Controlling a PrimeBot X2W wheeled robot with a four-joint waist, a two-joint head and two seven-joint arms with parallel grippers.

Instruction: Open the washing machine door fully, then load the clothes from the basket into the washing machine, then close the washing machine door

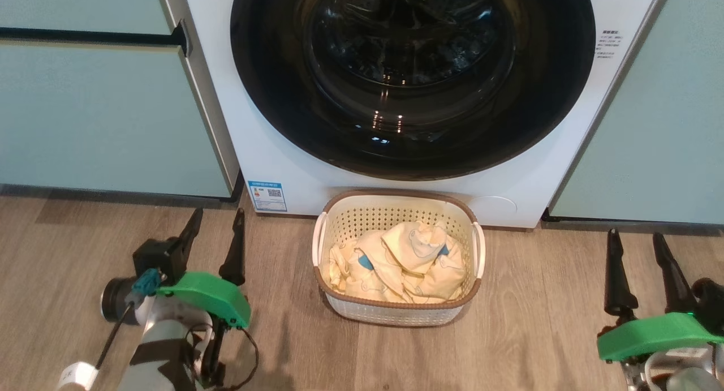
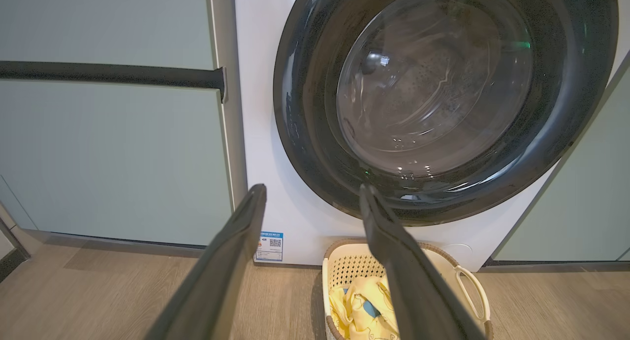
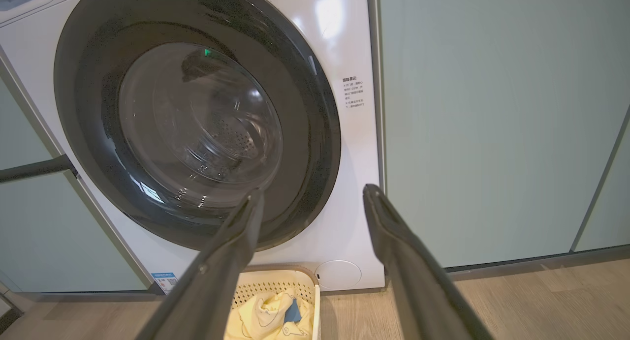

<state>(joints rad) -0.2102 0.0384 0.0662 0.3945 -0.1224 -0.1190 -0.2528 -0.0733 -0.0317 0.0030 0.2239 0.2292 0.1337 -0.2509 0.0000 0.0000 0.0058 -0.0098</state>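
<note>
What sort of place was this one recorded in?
Probably a home laundry corner, or a mock-up of one: a white front-loading washing machine stands between pale teal cabinets, and a basket of clothes sits on the wood-look floor in front of it.

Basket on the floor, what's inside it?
Soft pale yellow clothes with blue patches are heaped in the basket. They cover its bottom, so anything underneath them cannot be seen.
</note>
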